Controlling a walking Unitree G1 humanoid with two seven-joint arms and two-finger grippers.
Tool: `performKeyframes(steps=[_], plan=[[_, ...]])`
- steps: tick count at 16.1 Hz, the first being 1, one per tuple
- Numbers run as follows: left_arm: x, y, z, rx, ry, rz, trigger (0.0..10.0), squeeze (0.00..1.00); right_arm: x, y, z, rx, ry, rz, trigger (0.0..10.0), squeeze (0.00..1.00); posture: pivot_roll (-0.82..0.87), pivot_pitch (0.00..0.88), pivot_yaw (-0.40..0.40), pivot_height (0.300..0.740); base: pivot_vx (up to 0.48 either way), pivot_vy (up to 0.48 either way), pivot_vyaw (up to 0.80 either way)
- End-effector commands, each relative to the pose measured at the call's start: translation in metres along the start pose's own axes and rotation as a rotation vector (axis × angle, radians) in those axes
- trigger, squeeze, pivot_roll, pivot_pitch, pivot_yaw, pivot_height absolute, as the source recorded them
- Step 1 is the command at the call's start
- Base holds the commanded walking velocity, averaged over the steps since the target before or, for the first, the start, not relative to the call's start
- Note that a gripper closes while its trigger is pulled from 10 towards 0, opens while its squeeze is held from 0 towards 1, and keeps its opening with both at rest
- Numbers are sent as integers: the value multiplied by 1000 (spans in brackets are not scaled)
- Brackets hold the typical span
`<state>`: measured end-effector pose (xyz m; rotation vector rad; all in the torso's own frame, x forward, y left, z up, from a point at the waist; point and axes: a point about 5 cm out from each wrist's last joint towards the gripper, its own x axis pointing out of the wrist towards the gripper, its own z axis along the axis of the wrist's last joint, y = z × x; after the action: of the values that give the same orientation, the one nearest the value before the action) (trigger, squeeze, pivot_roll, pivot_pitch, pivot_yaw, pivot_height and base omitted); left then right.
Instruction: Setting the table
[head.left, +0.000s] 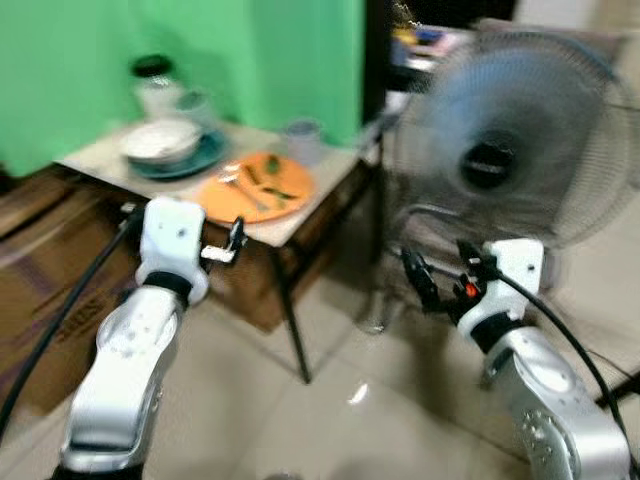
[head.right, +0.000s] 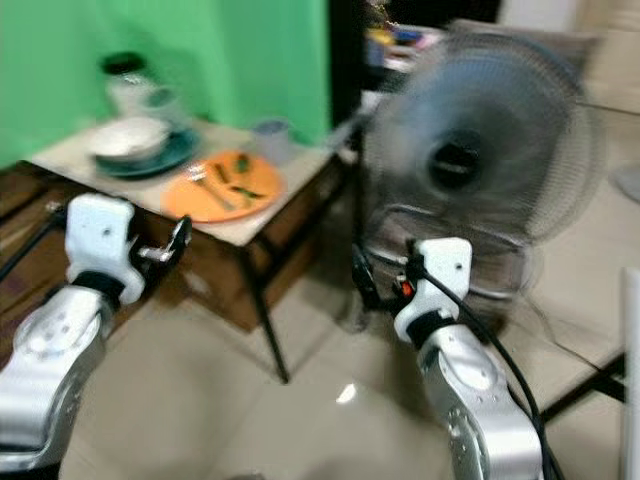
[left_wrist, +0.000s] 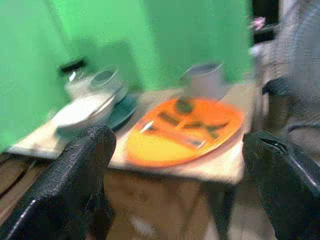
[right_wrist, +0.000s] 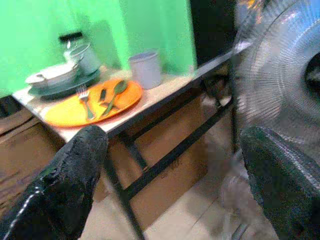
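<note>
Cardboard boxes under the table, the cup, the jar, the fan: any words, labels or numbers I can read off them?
No text can be read.
Cardboard box: faint dark marks, too blurred to read.
Cup: plain, no marking visible.
Jar: blurred, no label legible.
Fan: no brand legible on its hub.

Silver arms, black cables, black-fingered claws

Your left gripper (left_wrist: 180, 200) hung with its two black fingers (left_wrist: 75, 185) spread wide, nothing between them. Ahead of them sat a round orange plate (left_wrist: 150, 145) bearing blurred cutlery (left_wrist: 192, 125) on a pale tabletop (left_wrist: 225, 165). Beyond it you had a grey cup (left_wrist: 202, 80), and a white bowl (left_wrist: 82, 110) on a teal dish (left_wrist: 122, 111).
</note>
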<state>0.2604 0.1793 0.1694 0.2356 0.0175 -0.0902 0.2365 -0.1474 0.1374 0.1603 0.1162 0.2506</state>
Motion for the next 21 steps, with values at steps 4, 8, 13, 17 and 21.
performKeyframes(steps=[4,8,13,17,21], plan=[[-9,4,-5,6,39,-20,10000,0,9,15,3,14,-6,48,10000,1000,114,0,53,740,245,0,788],[-6,-1,-4,-5,40,-54,10000,0,2,12,2,46,-3,10,10000,1000,84,0,77,740,272,0,394],[-5,-4,-6,-21,54,-66,10000,0,4,8,4,22,10,-52,10000,0,71,0,73,740,277,0,0],[-4,-3,-5,-13,50,-61,10000,0,8,13,8,-47,12,22,10000,0,93,0,53,740,277,0,0],[-5,-1,-5,1,57,-57,10000,0,14,17,8,-59,18,42,10000,0,112,0,39,740,276,0,734]])
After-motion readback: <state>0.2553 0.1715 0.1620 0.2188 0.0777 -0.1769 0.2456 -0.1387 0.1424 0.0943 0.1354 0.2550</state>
